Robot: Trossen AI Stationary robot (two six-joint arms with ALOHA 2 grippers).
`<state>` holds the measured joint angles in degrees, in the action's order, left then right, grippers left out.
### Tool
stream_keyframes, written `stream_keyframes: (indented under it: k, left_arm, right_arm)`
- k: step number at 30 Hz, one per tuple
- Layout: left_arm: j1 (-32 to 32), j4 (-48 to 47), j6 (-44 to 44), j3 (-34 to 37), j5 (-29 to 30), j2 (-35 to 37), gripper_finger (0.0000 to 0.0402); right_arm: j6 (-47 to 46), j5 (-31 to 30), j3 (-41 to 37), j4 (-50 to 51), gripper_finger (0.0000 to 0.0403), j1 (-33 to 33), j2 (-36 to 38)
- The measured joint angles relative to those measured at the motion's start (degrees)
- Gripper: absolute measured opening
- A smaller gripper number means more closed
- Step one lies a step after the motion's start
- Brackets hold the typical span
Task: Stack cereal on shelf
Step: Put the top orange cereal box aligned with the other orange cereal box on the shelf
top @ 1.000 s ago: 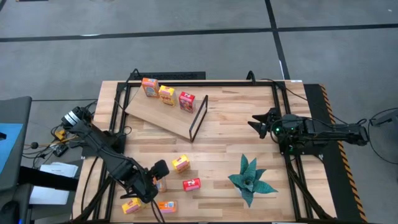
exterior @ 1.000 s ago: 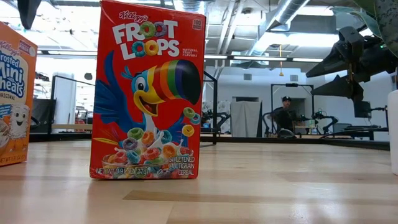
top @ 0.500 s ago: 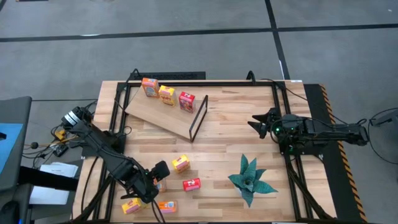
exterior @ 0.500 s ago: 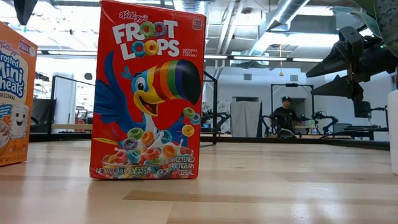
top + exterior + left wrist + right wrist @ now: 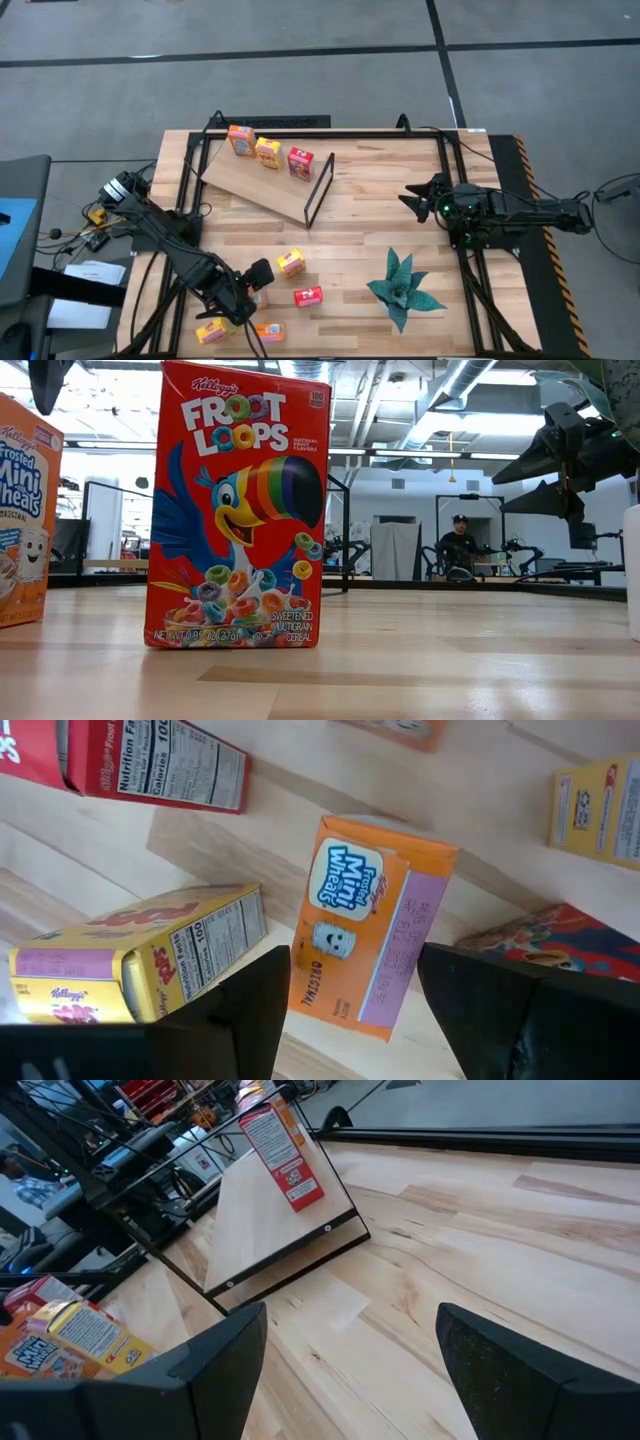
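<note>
High view: the shelf (image 5: pixel 262 182) lay at the far-left part of the worktop (image 5: pixel 380 200), its black frame (image 5: pixel 318 190) at the end toward worktop centre. Three cereal boxes stood on it in a row: orange box (image 5: pixel 240 140), yellow box (image 5: pixel 267 153), red box (image 5: pixel 300 163). The rest of the cereal sat well apart from the shelf, near the worktop's front-left: a yellow one (image 5: pixel 290 263), a red one (image 5: pixel 309 296), plus others by the left gripper (image 5: pixel 252 285). That gripper was low over an orange Mini-Wheats box (image 5: pixel 370 925), fingers part open on either side, holding nothing; a yellow carton (image 5: pixel 140 955) lay just beside it. Right gripper (image 5: pixel 418 197) hung right of the shelf, fingers parted, empty, w/ a plant (image 5: pixel 402 287) nearer the front edge. Low view: Froot Loops box (image 5: pixel 238 510) upright.
</note>
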<state>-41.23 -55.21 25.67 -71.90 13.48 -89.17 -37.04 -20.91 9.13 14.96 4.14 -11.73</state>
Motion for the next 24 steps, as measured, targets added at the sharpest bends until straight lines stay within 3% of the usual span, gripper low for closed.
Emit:
stream_keyframes:
  k: [24]
  left_arm:
    - [1.6, 1.1, 0.2, 0.0, -5.1, 0.0, 0.0212]
  right_arm:
    - [0.0, 0.0, 0.0, 1.3, 0.0317, 0.0, 0.0]
